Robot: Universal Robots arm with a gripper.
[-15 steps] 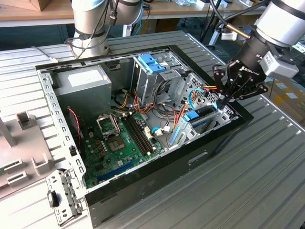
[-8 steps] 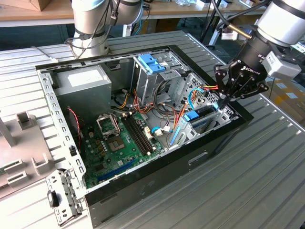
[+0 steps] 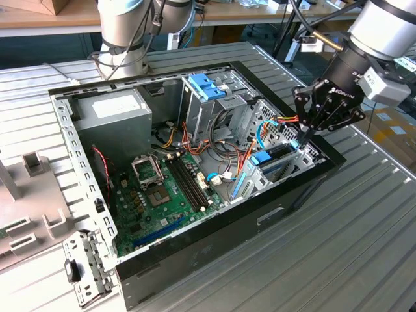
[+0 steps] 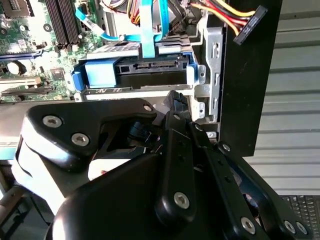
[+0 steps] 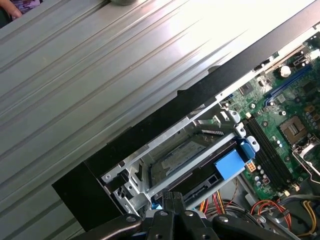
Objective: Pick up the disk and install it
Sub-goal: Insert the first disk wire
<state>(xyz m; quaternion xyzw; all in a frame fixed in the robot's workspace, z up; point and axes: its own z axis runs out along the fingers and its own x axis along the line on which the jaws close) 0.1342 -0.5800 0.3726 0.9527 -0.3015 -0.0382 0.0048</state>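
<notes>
The disk [image 4: 135, 70] already sits in its drive bay [image 5: 165, 160] at the computer case's [image 3: 273, 214] corner — gripper [image 3: 305, 133] just above, fingers together, holding nothing.

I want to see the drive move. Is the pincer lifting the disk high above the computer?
No. In the exterior view the disk sits down in its bay inside the case.

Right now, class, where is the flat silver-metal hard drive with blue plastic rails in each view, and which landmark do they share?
Exterior view: the silver-metal hard drive sits in the metal bay on the exterior view's right, below the black gripper.
Second wrist view: in that bay, past the gripper: hard drive.
First wrist view: same bay, past the gripper: hard drive.
Shared landmark: the green motherboard beside the bay.
</notes>
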